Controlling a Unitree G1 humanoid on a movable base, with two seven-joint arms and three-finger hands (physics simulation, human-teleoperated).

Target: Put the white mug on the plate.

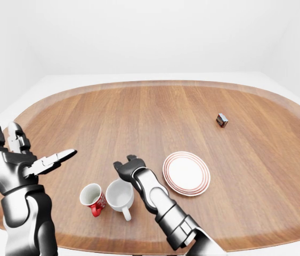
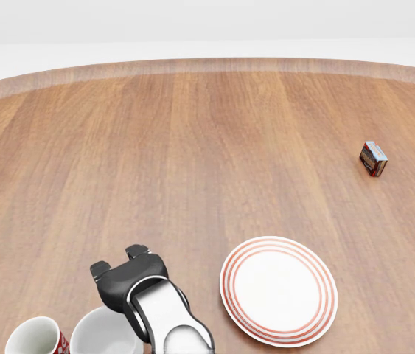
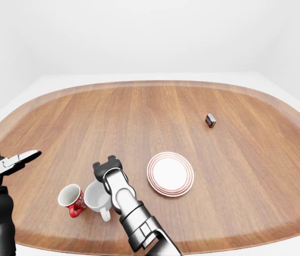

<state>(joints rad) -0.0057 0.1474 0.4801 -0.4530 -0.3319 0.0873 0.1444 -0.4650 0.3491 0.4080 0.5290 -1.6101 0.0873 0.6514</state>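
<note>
Mug (image 1: 119,194) sits ungrasped lower left, apart from the plate (image 1: 186,173); my right hand (image 1: 129,166), fingers apart, hovers beside it.

On the wooden table (image 3: 139,112) the right hand (image 3: 107,169) is just over the far rim of the white mug (image 3: 97,198), fingers spread. A red mug (image 3: 71,199) stands just left of it. The striped plate (image 3: 170,174) lies to the right, the small box (image 3: 210,120) far away. The left hand (image 3: 3,162) is raised at the left edge, fingers extended.
</note>
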